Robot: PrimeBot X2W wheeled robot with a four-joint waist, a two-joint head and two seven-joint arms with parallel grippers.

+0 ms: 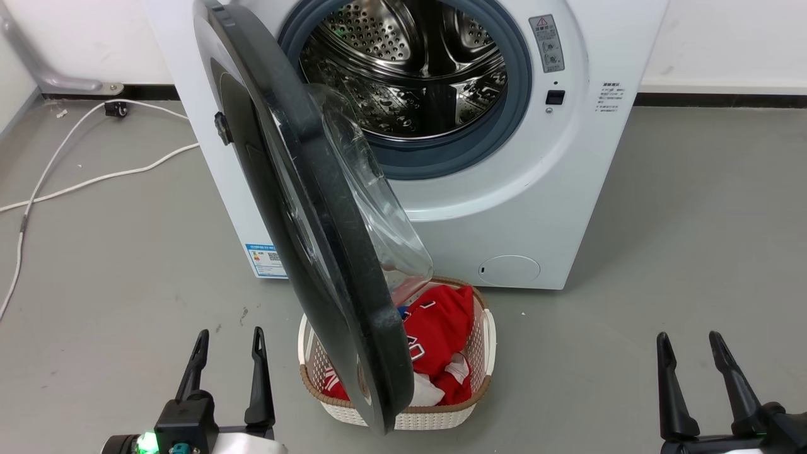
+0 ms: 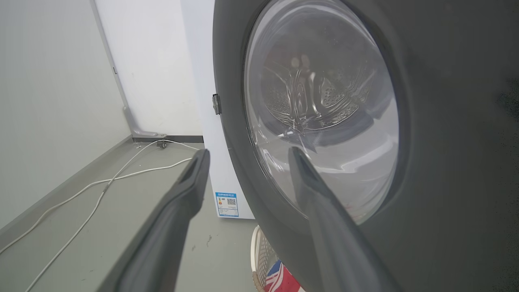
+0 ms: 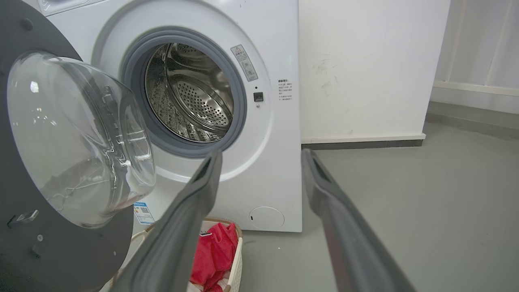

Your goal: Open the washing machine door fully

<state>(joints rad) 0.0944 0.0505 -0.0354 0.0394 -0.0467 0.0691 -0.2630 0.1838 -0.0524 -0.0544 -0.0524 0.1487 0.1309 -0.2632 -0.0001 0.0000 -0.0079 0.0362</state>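
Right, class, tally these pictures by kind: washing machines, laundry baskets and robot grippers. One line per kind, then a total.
washing machine: 1
laundry basket: 1
grippers: 2, the left gripper and the right gripper, both with fingers apart
Total: 4

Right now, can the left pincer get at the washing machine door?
Probably yes: the left pincer is open, facing the outer face of the washing machine door, with nothing between them.
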